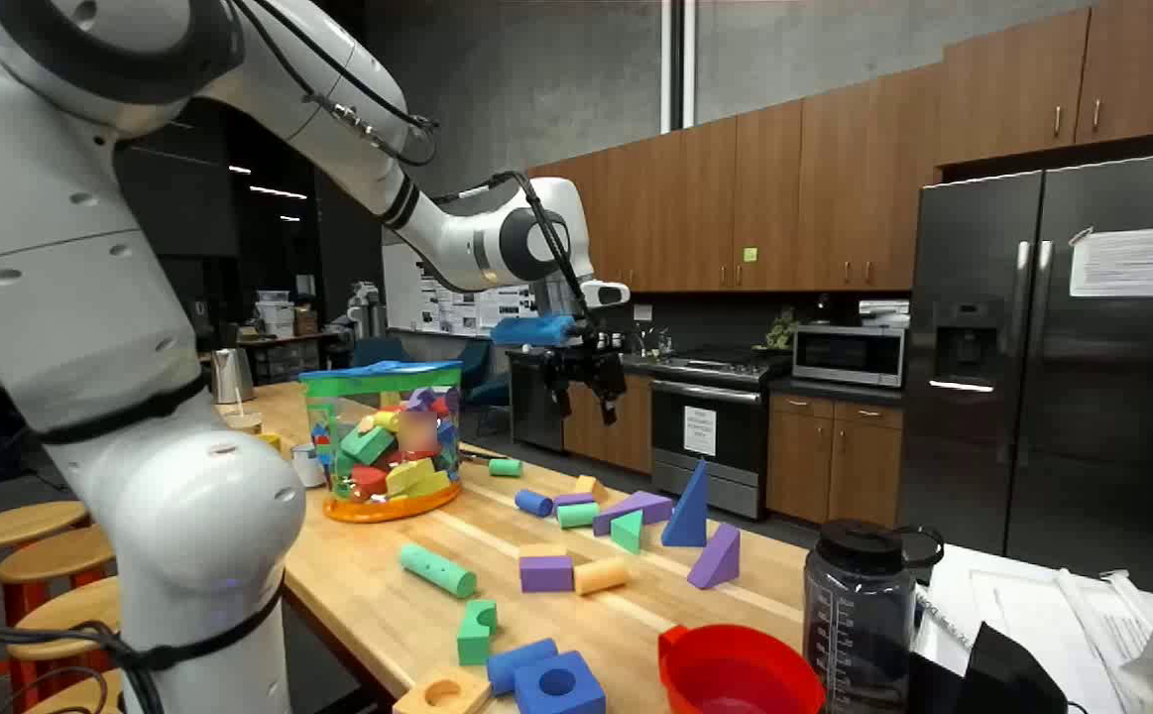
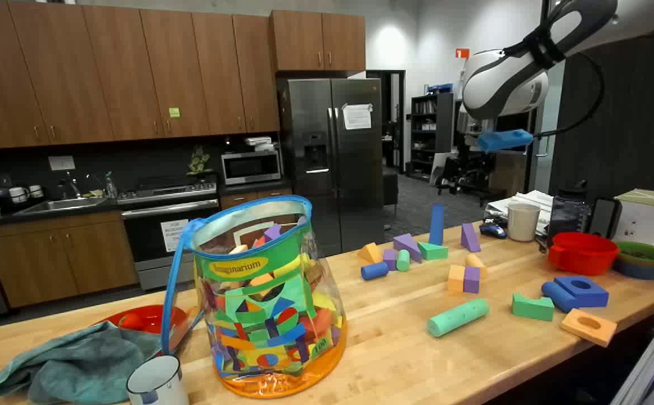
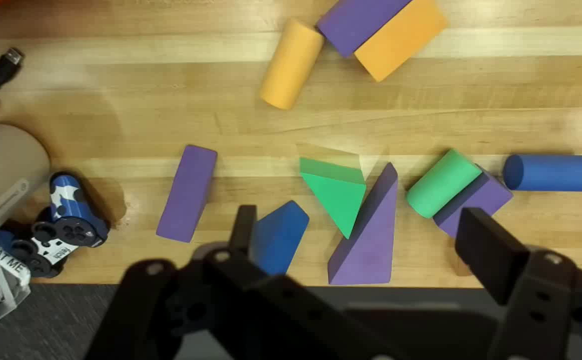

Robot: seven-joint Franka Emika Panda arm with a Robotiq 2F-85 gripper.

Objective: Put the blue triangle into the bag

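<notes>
The blue triangle (image 1: 689,514) stands upright on the wooden table near its far edge, with its point up. It also shows in an exterior view (image 2: 437,226). In the wrist view the blue triangle (image 3: 281,235) lies beside the left finger, which hides part of it. My gripper (image 3: 363,240) is open with nothing between its fingers. In an exterior view the gripper (image 1: 586,405) hangs well above the table, higher than the triangle. The clear bag (image 2: 265,250) with a blue rim and orange base stands upright, open at the top, holding many blocks. It also shows in an exterior view (image 1: 383,380).
A green triangle (image 3: 338,192) and a long purple wedge (image 3: 368,240) lie close to the blue triangle. A purple slanted block (image 3: 187,194) is on its other side. A red bowl (image 1: 740,669) and dark bottle (image 1: 859,615) stand at one end. A mug (image 2: 158,382) is beside the bag.
</notes>
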